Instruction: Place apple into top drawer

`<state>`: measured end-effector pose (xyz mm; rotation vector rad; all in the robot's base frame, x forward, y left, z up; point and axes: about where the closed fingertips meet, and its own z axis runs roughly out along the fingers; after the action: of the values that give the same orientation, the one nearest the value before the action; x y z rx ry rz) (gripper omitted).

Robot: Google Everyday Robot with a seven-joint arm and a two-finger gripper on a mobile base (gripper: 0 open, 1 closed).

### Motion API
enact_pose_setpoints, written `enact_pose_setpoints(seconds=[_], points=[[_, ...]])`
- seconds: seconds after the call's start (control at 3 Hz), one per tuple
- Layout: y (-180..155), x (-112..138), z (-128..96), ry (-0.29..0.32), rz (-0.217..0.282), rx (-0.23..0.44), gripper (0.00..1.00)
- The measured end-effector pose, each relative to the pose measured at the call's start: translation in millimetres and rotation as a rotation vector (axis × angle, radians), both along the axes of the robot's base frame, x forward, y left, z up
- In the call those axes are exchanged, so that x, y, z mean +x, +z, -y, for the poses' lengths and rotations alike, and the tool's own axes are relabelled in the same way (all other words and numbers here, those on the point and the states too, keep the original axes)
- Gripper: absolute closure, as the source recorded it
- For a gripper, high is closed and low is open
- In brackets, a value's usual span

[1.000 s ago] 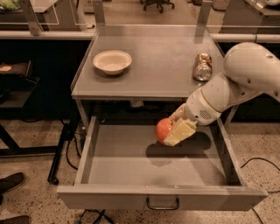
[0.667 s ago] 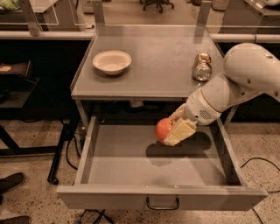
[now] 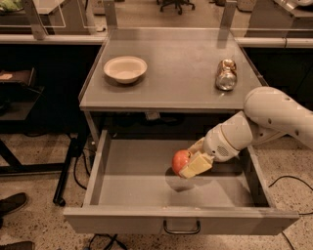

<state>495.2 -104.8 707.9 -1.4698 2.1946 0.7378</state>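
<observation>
I seem to be working in a lab or office workroom. A grey metal table (image 3: 181, 73) with a pull-out drawer (image 3: 122, 219) stands on a speckled hard floor (image 3: 34, 229). More benches (image 3: 44, 38) with metal posts run behind it, an office chair's wheeled base (image 3: 176, 5) shows beyond, and cables (image 3: 293, 183) trail loose. My gripper (image 3: 188, 163) hangs over the open drawer, clasping the apple (image 3: 179, 160).

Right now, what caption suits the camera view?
The gripper holds the apple over the open top drawer; bowl and can on tabletop.
</observation>
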Motion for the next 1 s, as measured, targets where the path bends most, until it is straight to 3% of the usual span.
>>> enact_pose_setpoints(seconds=[0.67, 1.0], points=[[-37.7, 2.5, 8.5, -0.05, -0.017, 0.001, 1.0], [-58.6, -0.5, 8.9, -0.062, -0.034, -0.071, 1.0]])
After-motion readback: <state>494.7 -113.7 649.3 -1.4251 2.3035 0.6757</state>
